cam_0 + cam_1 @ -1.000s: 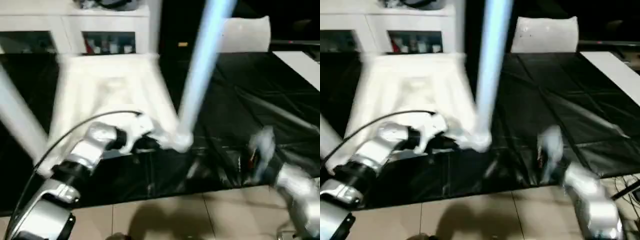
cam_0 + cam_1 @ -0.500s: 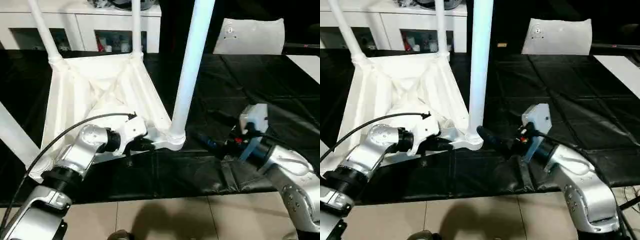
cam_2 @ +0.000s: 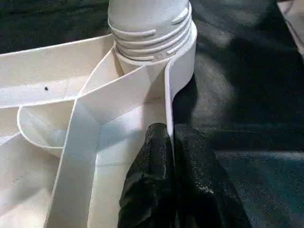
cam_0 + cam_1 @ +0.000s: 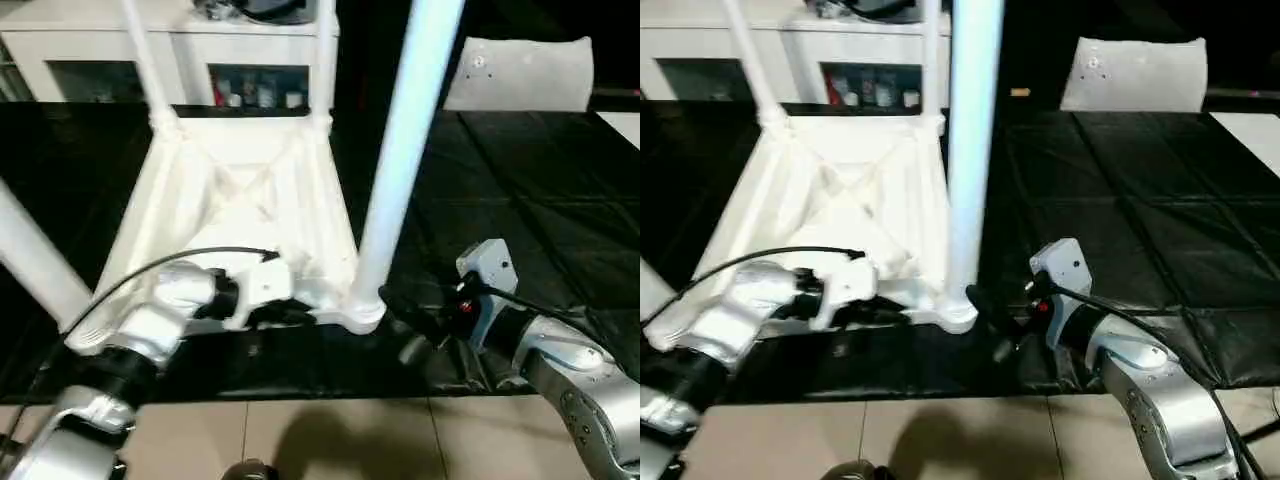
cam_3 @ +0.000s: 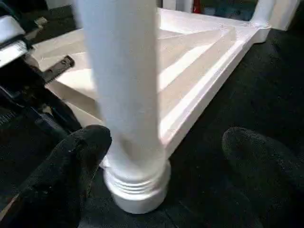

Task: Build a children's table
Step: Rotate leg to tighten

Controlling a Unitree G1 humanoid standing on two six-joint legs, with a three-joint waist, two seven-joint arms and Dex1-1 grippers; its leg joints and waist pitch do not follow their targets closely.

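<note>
Nearest the robot, at the front edge of the black mat, the left gripper is clenched on the near rim of the upturned tabletop, one black finger inside the rim wall and one outside, as the left wrist view shows. Just beside it, the front right leg is seen standing upright in its corner socket, its threaded collar seated at the rim.

To the right of that socket, the right gripper is held wide open, its two fingers spread either side of the leg's base without closing on it. A second ago the right arm was seen well off to the side and blurred by motion; half a second ago its fingertips were near the socket; now the leg is bracketed. It is judged that the rim is about to be let go by the left gripper, while the right stays open without grasping the leg.

At the far left, another leg crosses the picture at a slant. Farther back, two more legs rise from the rear corners, so all four appear fitted and the build seems close to done. Beyond the mat, white cabinets and a white sheet are seen.
</note>
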